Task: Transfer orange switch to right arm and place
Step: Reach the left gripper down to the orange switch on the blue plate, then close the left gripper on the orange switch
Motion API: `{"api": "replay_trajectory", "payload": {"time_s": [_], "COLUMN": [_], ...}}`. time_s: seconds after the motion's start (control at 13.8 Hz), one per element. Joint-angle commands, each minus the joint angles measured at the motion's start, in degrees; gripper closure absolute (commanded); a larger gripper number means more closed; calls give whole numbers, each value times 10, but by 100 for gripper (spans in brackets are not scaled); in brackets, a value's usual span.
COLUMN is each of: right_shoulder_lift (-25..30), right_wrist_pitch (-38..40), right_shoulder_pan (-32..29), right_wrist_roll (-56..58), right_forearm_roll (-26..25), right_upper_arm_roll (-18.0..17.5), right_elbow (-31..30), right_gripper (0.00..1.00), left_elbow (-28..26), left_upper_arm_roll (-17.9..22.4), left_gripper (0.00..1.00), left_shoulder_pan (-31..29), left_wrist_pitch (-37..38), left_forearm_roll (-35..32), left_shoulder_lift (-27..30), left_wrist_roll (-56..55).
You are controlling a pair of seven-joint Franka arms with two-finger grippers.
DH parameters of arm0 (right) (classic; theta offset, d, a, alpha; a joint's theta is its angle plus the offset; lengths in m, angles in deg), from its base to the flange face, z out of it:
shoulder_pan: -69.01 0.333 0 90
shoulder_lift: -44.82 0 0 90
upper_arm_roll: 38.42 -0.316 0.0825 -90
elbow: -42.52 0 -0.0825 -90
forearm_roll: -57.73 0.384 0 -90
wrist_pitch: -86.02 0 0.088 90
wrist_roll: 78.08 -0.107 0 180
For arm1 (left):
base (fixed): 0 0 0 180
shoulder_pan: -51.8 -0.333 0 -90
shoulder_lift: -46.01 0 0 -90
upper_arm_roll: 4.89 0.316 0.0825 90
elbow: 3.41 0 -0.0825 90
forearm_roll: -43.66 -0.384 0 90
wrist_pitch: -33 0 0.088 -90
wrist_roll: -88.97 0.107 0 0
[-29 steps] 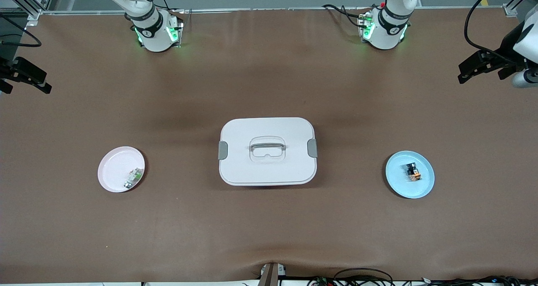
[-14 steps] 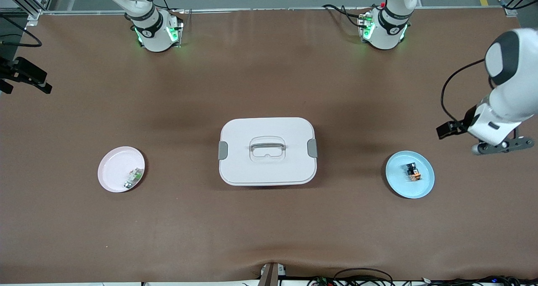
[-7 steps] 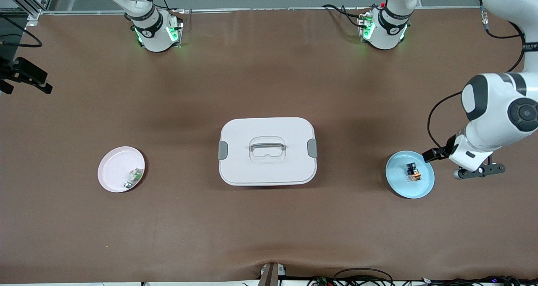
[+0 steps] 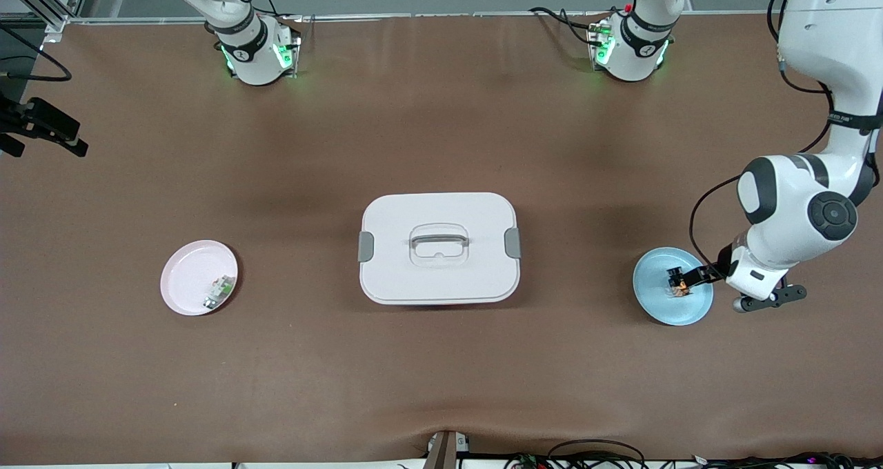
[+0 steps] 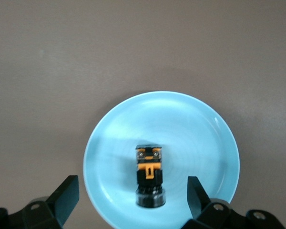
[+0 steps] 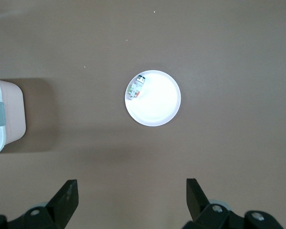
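Where front view blocks: switch (image 5: 149, 175) ungripped.

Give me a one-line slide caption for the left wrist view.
Left gripper, jaws open, over the blue plate, lined up on the orange switch lying on it, not yet grasped.

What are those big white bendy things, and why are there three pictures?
They are two robot arms bolted to a brown table. One picture looks down from high up; the other two come from cameras on each arm's wrist. The left gripper hangs open over a blue plate holding the tiny orange switch. The right gripper waits, open, high over the table. A pink plate carries a small green-white part, and a white lidded box sits in the middle. Nothing is held.
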Motion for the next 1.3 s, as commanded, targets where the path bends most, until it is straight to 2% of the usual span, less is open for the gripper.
{"api": "replay_trajectory", "payload": {"time_s": [0.0,0.36,0.79,1.08,1.23], "right_shoulder_lift": [-3,-6,-7,-7,-7], "right_wrist_pitch": [0,0,0,0,0], "right_shoulder_pan": [-9,-8,-8,-8,-8], "right_wrist_roll": [-2,-2,-2,-2,-2], "right_forearm_roll": [0,0,0,0,0], "right_upper_arm_roll": [-7,-7,-7,-7,-7], "right_elbow": [6,6,6,6,6], "right_gripper": [0,0,0,0,0], "left_elbow": [8,11,11,11,10], "left_upper_arm_roll": [0,-1,-5,-8,-9], "left_gripper": [4,12,14,12,12], "left_shoulder_pan": [4,7,10,-1,-1], "left_wrist_pitch": [-25,-53,-54,-53,-51], "left_forearm_roll": [12,12,0,1,1], "left_shoulder_lift": [-19,-41,-38,-36,-28], "left_wrist_roll": [-6,-8,23,201,256]}}
